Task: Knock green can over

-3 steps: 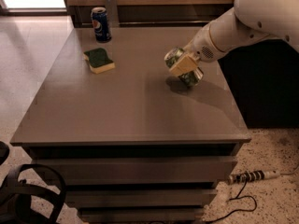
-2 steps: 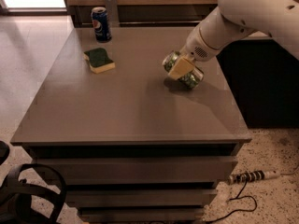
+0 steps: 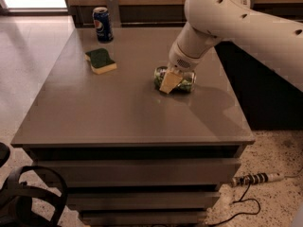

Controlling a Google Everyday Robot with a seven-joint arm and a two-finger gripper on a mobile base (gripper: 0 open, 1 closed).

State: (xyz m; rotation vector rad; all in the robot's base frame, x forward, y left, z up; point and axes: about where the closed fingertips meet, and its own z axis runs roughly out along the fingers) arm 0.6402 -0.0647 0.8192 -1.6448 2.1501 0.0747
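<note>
The green can (image 3: 185, 83) lies on its side on the grey table (image 3: 118, 112), right of the middle, with its silver end (image 3: 158, 76) facing right. My gripper (image 3: 169, 82) comes down from the white arm (image 3: 227, 22) at the upper right. Its pale yellowish finger (image 3: 168, 83) rests against the front of the can and covers its middle.
A blue Pepsi can (image 3: 102, 24) stands upright at the table's back left. A green-and-yellow sponge (image 3: 101, 60) lies in front of it. The table's right edge is close to the green can. A power strip (image 3: 258, 178) and cable lie on the floor at the right.
The can has been lowered from a tilted hold above the table to lying on it. The arm has moved down with it, leftward.
</note>
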